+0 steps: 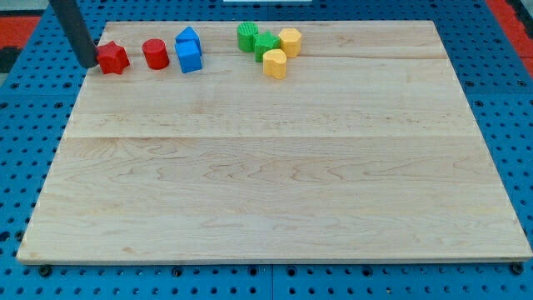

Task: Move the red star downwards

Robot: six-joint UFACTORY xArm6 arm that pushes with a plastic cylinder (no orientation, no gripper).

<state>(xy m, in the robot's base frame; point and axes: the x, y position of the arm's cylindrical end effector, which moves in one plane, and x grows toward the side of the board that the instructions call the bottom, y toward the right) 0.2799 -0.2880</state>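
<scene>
The red star (112,57) lies near the top left corner of the wooden board (275,167). My tip (89,62) stands just to the left of the red star, touching or nearly touching its left side. The dark rod rises from the tip toward the view's top left. A red cylinder (155,53) sits just right of the star.
Two blue blocks (189,50) stand together right of the red cylinder. Further right are two green blocks (256,40) and two yellow blocks (282,52) in a cluster near the top edge. The board lies on a blue perforated table (516,100).
</scene>
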